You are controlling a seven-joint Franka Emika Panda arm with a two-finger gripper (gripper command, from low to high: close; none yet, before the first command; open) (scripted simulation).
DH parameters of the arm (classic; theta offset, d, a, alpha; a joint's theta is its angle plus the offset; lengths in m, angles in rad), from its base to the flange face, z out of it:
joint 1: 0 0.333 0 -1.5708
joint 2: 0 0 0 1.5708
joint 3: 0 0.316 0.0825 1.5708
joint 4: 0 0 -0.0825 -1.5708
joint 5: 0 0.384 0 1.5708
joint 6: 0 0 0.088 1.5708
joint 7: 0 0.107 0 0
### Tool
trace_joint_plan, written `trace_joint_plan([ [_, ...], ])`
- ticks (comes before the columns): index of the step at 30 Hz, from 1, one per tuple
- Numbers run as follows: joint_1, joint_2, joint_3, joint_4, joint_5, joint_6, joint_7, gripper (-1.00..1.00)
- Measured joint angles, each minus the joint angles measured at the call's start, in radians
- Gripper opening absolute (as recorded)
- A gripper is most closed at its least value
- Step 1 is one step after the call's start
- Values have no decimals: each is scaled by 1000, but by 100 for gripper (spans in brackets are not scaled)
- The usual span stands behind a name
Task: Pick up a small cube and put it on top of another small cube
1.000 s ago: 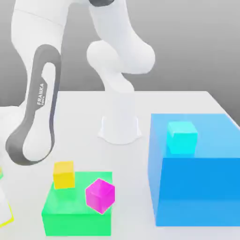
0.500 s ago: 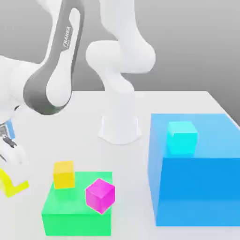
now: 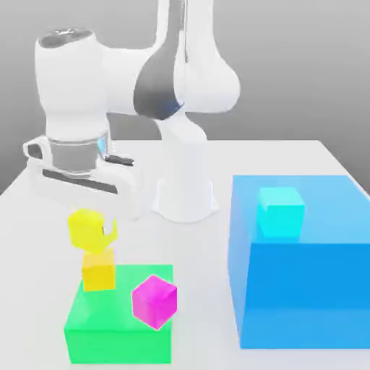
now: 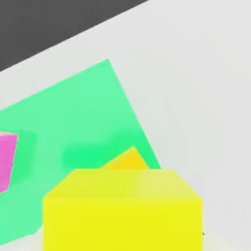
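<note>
A simulated robot workspace, by the look of it: a smooth, pale tabletop (image 3: 209,289) with a white arm (image 3: 186,166) mounted on it, plain glossy blocks in flat bright colours, and a bare grey backdrop (image 3: 289,72) behind

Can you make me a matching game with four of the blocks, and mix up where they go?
Things:
1. lemon-yellow cube
2. amber cube
3. magenta cube
4. cyan cube

Places:
A. on the big blue block
B. on the green block, tilted, with one corner pointing down in the exterior view
C. held by the gripper
D. at the green block's edge, just below the held cube

Right pairs: 1-C, 2-D, 3-B, 4-A
</note>
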Motion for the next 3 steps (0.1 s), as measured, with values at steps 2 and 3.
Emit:
trace_joint_plan([
  [2,0,0,0,0,0,0,0,100],
  [3,0,0,0,0,0,0,0,100],
])
